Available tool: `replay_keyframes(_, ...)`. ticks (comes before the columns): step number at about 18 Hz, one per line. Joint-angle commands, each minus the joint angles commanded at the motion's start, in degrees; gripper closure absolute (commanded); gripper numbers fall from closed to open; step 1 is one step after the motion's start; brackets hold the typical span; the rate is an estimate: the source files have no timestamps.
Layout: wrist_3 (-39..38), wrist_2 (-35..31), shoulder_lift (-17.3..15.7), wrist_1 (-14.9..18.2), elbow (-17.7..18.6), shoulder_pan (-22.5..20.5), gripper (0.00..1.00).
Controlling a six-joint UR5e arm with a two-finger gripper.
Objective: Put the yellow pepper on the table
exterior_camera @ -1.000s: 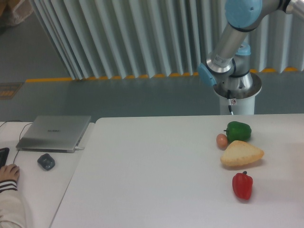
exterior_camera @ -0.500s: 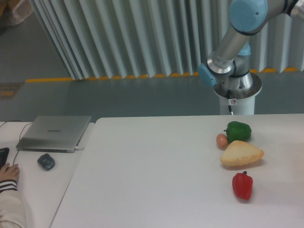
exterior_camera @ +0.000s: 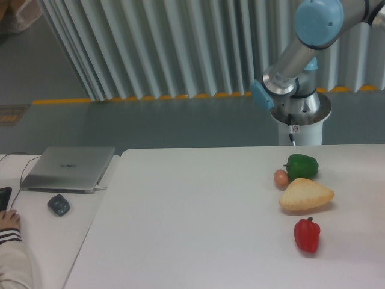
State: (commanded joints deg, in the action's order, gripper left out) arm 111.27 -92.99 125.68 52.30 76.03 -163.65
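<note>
The yellow pepper is out of view in this frame. The white table [exterior_camera: 192, 223] fills the lower part of the camera view. Only the arm's base and lower links [exterior_camera: 295, 60] show at the back right, behind the table; the arm runs out of the frame at the top right. The gripper is not in view.
On the table's right side lie a green pepper [exterior_camera: 301, 166], a small brown egg-like item [exterior_camera: 281, 177], a pale yellow wedge-shaped bread [exterior_camera: 305, 195] and a red pepper [exterior_camera: 307, 235]. On the adjoining desk at left are a closed laptop [exterior_camera: 69, 168], a dark mouse [exterior_camera: 58, 205] and a person's hand [exterior_camera: 9, 223].
The arm's elbow joint has shifted a little to the right and down. The person's hand at the left has drawn back slightly. The objects on the table have not moved.
</note>
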Motion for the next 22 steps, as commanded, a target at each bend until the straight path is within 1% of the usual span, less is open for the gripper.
replay_keyframes(4, 0.0, -0.2, 0.2, -0.3, 0.3, 0.0, 0.0)
replay_keyframes(7, -0.2, -2.1, 0.2, -0.4, 0.5, 0.2, 0.0)
replay_keyframes(10, -0.3, -2.5, 0.1, -0.3, 0.7, 0.3, 0.0)
replay_keyframes(12, -3.1, -2.6, 0.1, -0.3, 0.9, 0.5, 0.21)
replay_keyframes(13, -4.4, -2.6, 0.1, -0.2, 1.2, 0.7, 0.34)
replay_keyframes(14, -4.5, -2.6, 0.1, -0.2, 1.4, 0.7, 0.39)
replay_keyframes(15, -4.5, -2.6, 0.1, -0.2, 1.5, 0.7, 0.4)
replay_keyframes(16, -4.7, -2.6, 0.1, -0.2, 1.5, 0.7, 0.44)
replay_keyframes(22, -5.4, -2.8, -0.7, 0.3, 0.7, 0.5, 0.45)
